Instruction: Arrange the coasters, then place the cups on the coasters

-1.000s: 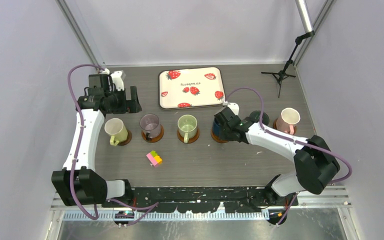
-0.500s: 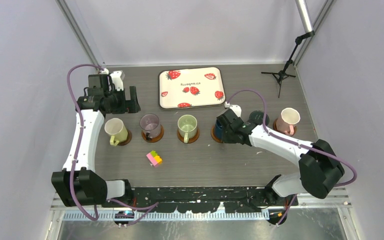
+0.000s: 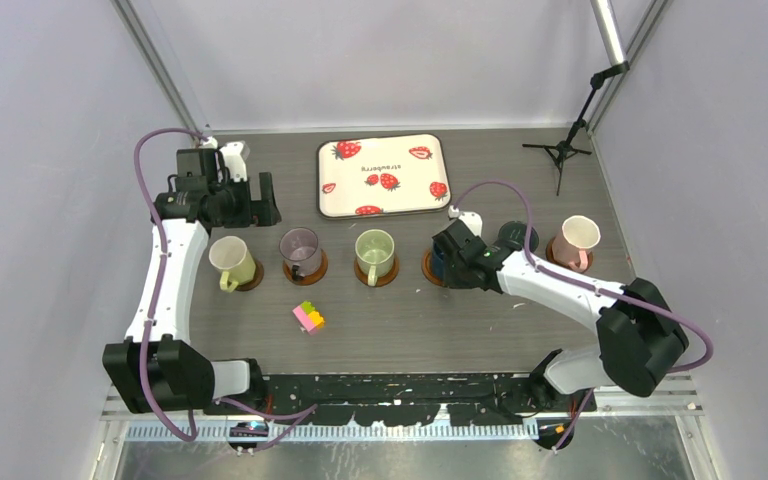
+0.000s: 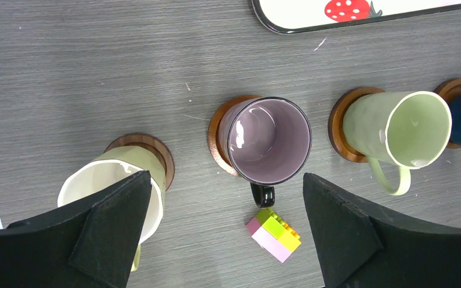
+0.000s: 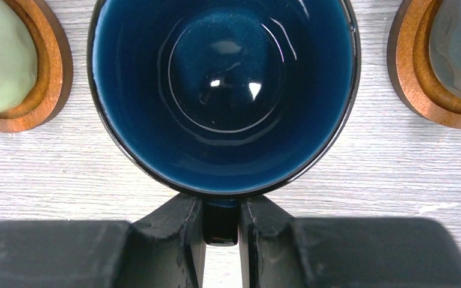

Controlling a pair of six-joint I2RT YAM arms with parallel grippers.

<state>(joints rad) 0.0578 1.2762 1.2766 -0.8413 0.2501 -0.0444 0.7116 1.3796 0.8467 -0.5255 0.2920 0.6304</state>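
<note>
Pinching the glossy round dark-blue mug [image 5: 225, 90] by its handle [image 5: 221, 227], right claw [image 5: 221, 210]; left claw [image 4: 226, 179] splayed wide.

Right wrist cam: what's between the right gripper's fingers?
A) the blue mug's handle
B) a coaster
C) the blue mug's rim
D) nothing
A: the right gripper has one finger on either side of the handle of the dark blue mug, closed onto it.
</note>
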